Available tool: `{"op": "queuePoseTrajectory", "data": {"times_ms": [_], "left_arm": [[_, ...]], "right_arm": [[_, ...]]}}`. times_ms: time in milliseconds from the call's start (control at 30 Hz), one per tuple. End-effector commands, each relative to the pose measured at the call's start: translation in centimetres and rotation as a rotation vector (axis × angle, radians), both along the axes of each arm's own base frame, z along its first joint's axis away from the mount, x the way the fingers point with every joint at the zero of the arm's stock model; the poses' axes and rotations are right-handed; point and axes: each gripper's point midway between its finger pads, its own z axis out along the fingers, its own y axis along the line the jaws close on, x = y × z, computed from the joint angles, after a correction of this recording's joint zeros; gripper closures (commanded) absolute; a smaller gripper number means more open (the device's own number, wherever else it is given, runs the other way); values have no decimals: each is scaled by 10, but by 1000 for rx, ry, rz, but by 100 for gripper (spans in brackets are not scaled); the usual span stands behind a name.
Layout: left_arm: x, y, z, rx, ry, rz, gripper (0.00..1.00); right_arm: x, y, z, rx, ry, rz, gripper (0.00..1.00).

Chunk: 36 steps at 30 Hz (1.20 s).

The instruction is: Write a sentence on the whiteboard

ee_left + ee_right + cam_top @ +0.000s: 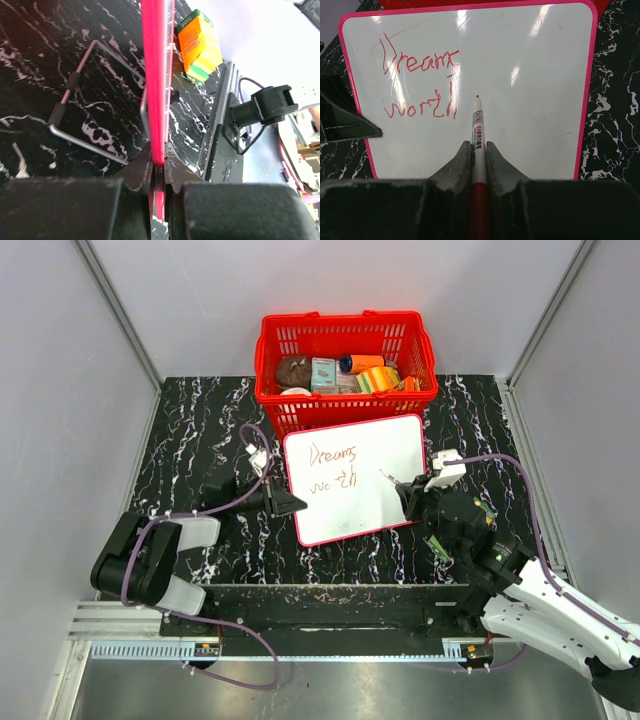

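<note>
The whiteboard (370, 475) is held up at a tilt over the black marbled table in front of the basket, its pink-red rim showing edge-on in the left wrist view (157, 75). Red handwriting, the sentence (420, 82), reads "Dreams" over "worth" on its upper left part (333, 468). My left gripper (290, 503) is shut on the board's left rim (158, 160). My right gripper (478, 147) is shut on a slim red-and-white marker (478, 130). The marker's tip hovers just right of "worth", over the board's middle. In the top view the right gripper (408, 492) sits at the board's right edge.
A red basket (345, 335) with several items stands right behind the board. A bent metal wire frame (85, 90) lies on the table by the left gripper. An orange and green box (199, 45) sits beyond it. Grey walls close in both sides.
</note>
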Motion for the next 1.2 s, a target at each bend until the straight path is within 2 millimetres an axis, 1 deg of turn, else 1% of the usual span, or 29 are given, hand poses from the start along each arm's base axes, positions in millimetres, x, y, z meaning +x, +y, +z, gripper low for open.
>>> {"op": "queuePoseTrajectory", "data": {"times_ms": [0,33,100,133,167,200,233,467,600,700,767,900,1033,1167], "left_arm": [[10,18,4,105,-158,7,100],[11,21,3,116,-170,15,100],[13,27,8,116,-186,40,100],[12,29,7,122,-187,51,100],[13,31,10,126,-204,62,100],[14,35,4,152,-177,84,100],[15,36,2,173,-197,88,100],[10,41,1,185,-199,113,100],[11,46,4,194,-222,166,100],[10,47,6,189,-237,177,100],[9,47,4,190,-228,173,100],[10,44,5,182,-223,153,100],[11,43,3,181,-213,142,100],[11,42,2,177,-212,133,100]], "right_arm": [[4,-1,24,33,-50,-11,100],[4,-1,24,32,-49,-9,100],[3,0,24,32,-49,-5,100],[3,0,25,33,-51,-3,100],[3,1,25,31,-51,2,100],[3,1,25,32,-51,3,100],[3,1,25,31,-50,3,100],[5,4,24,16,-42,8,100],[6,4,23,9,-39,7,100],[7,9,18,2,-29,20,100],[8,12,15,-6,-21,28,100],[9,15,16,-5,-27,35,100],[12,17,13,-16,-23,35,100],[15,26,12,-28,-18,58,100]]}}
